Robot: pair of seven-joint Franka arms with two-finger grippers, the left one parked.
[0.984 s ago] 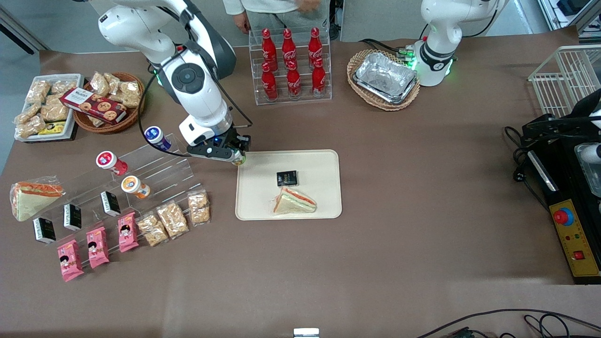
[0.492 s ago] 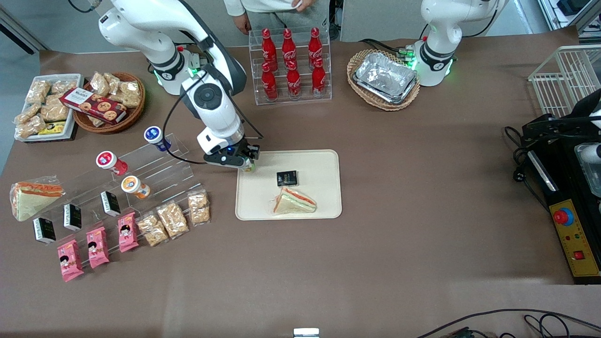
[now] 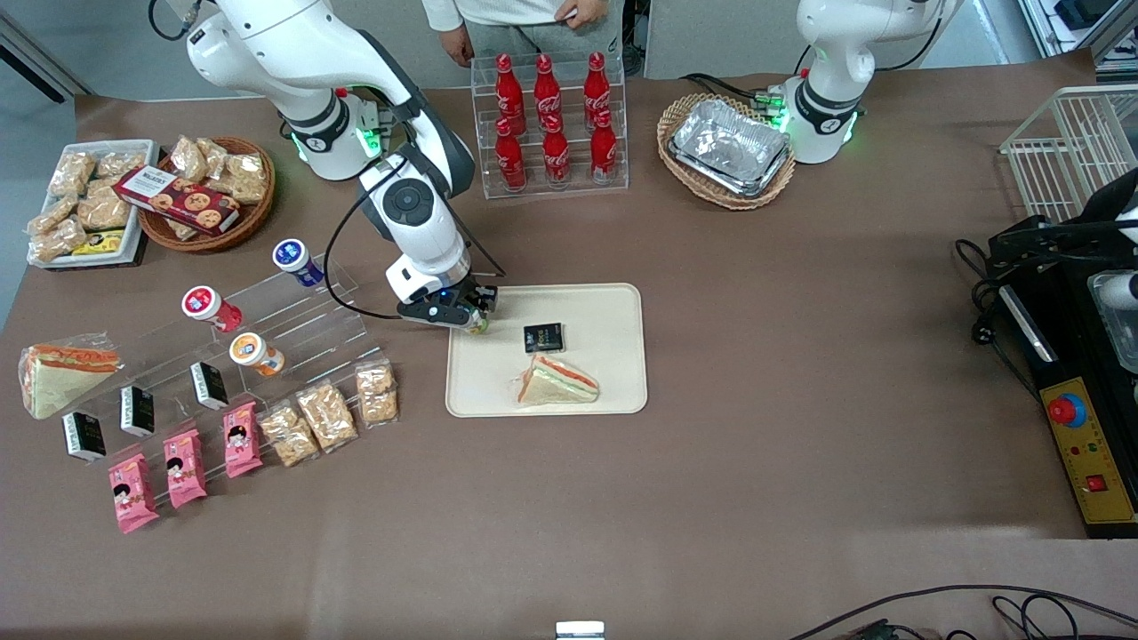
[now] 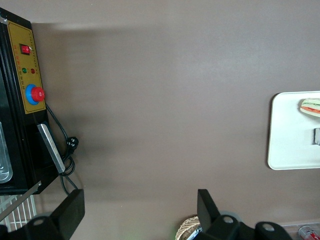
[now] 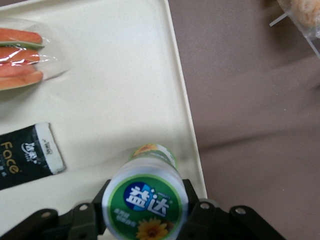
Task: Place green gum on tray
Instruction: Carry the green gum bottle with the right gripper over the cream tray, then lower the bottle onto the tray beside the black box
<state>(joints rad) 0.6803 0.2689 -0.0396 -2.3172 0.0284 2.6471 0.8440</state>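
My right gripper (image 3: 477, 322) is shut on the green gum (image 5: 145, 200), a small bottle with a green-and-white lid; only a sliver of it shows in the front view (image 3: 481, 326). I hold it upright just above the cream-beige tray (image 3: 613, 307), over the tray's corner nearest the working arm's end and farthest from the front camera. In the right wrist view the bottle hangs over the tray's floor (image 5: 115, 90), close to its rim. The fingers (image 5: 200, 212) press both sides of the bottle.
On the tray lie a black packet (image 3: 543, 338) and a wrapped sandwich (image 3: 557, 382). A clear stepped rack (image 3: 293, 320) with blue-, red- and orange-lidded bottles stands beside the tray toward the working arm's end. Snack packs (image 3: 329, 413) lie nearer the camera. A cola rack (image 3: 551, 124) stands farther back.
My right gripper has come lower with the green gum at the tray's corner, and has moved only a little sideways.
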